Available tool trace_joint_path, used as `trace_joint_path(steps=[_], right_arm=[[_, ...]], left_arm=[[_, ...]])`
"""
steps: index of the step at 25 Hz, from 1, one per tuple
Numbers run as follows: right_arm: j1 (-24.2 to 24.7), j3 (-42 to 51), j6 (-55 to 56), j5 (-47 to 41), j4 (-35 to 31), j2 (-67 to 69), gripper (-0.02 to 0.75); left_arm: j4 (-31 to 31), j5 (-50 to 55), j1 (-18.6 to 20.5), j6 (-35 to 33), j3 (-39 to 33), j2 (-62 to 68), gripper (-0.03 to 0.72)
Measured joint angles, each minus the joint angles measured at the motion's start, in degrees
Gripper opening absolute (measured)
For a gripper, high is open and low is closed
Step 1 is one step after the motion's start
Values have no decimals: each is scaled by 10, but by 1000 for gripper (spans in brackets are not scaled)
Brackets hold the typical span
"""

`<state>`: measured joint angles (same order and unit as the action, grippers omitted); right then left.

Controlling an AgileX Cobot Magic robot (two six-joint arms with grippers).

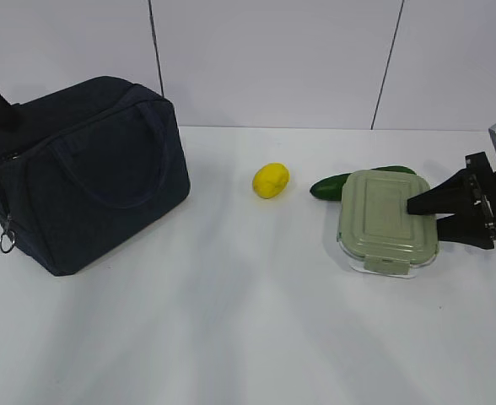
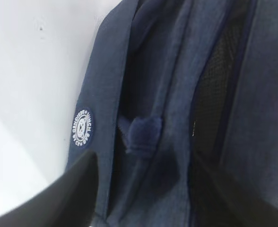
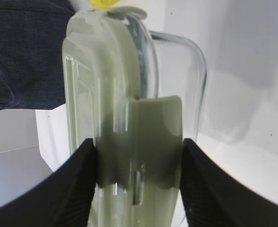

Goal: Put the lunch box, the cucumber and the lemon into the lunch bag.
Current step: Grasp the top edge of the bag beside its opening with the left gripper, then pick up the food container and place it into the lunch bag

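Nearest us, in the right wrist view, we see the lunch box [image 3: 129,142] filling the middle of the frame, its green side clip sitting between our two black fingers [image 3: 68,189]. The left finger touches the lid side and the right finger touches the clear base side, so our right gripper [image 3: 136,184] clamps the box across its height.

Going left to right in the exterior view, the lunch bag [image 1: 88,177] stands at the left of the frame on the white table [image 1: 231,337], its metal ring pull [image 1: 7,243] hanging at the lower left corner. Only a dark piece of our left arm shows at the upper left edge, above the bag. The lemon [image 1: 271,180] lies at centre, well apart from the bag. Just right of it the cucumber [image 1: 332,186] lies behind the lunch box, mostly hidden by the lid. The right gripper reaches in from the right edge, one finger over the lid and one lower, beside the box.

In the left wrist view, navy fabric fills the middle and right of the frame, with the round white logo [image 2: 82,127] at lower left. Our left gripper [image 2: 143,198] hangs close over the bag, jaws parted, fingers at the bottom corners with only fabric seen between them; whether they touch it we cannot tell.
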<state>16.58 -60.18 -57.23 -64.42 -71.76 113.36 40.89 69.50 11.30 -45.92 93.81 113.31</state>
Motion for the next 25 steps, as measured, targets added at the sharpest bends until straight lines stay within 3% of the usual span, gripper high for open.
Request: trace_joint_path(steps=[3,8,11,18,25], right_arm=[[0,0,0,0,0,0,405],[0,0,0,0,0,0,405],[0,0,0,0,0,0,405],[0,0,10,0,-14,0,405],[0,0,18,0,-22,-24,405]], left_arm=[[0,0,-1,0,0,0,341],[7,0,-1,0,0,0,113],[27,0,-1,0,0,0,30],[65,0,-10,2,0,1,15],[-29,-42,-72,79,0,-9,13]])
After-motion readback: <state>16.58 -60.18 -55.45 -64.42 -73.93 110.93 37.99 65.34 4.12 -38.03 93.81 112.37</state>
